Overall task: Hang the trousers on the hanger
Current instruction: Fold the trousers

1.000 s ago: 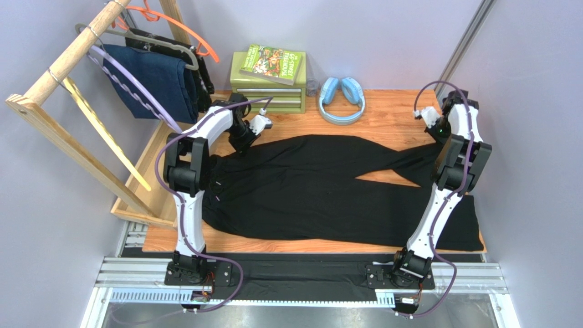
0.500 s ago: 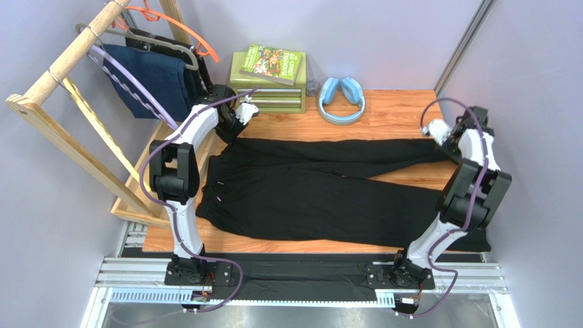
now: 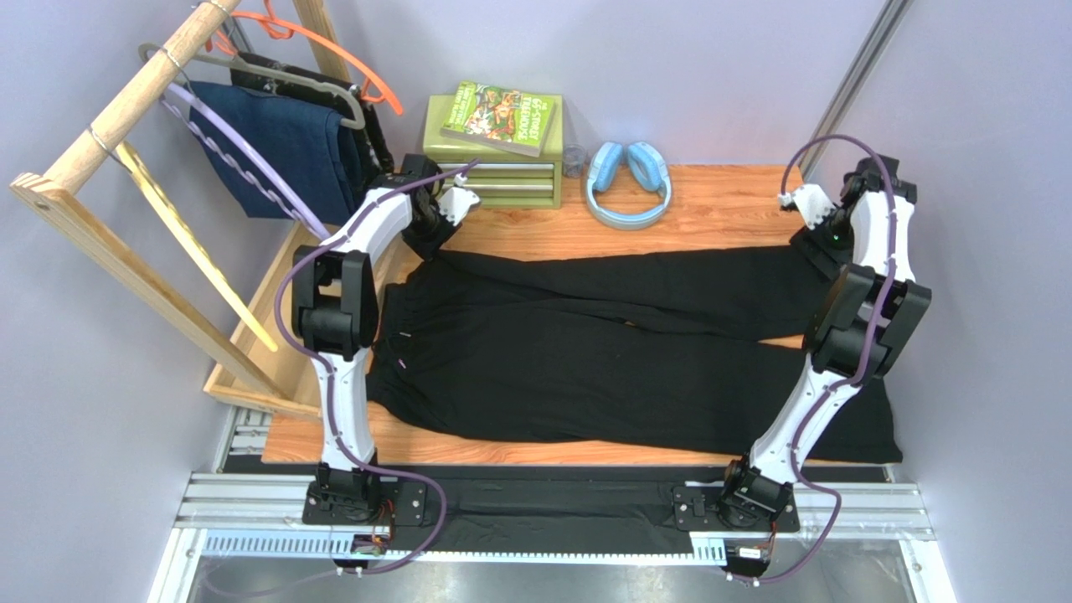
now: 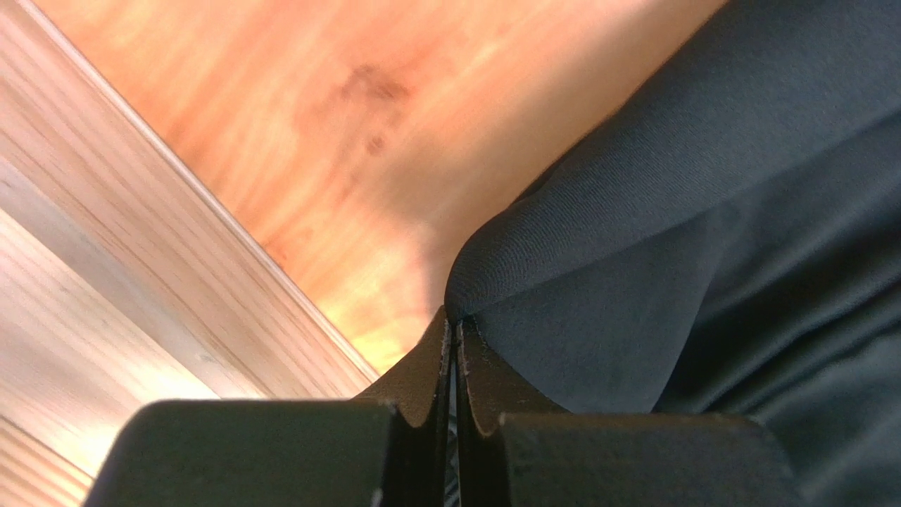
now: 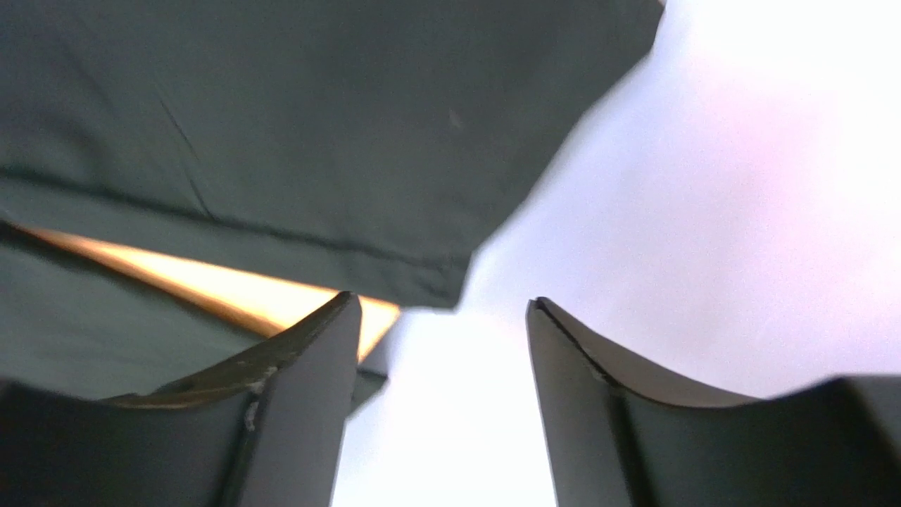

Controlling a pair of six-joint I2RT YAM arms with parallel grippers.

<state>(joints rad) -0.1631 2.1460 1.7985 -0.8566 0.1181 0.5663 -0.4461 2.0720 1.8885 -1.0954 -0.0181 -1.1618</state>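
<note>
My left gripper [image 4: 455, 322] has its jaws pinched tight on the waist corner of the trousers [image 3: 591, 339], which lie flat across the tabletop [image 3: 717, 207]. The right gripper [image 5: 439, 304] has its jaws wide and empty by the far leg's cuff, seemingly just off the cloth, though that wrist view is washed out. With the hanger [image 3: 239, 145] on the rack [image 3: 126, 107] at far left, I should seat the right jaws well over the hem before lifting.

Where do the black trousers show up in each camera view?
Top external: the trousers lie spread left to right across the wooden tabletop.
Left wrist: right half, a fold pinched in the left gripper.
Right wrist: upper left, beyond the open right gripper.
Shared landmark: the wooden tabletop beside the cloth.
</note>
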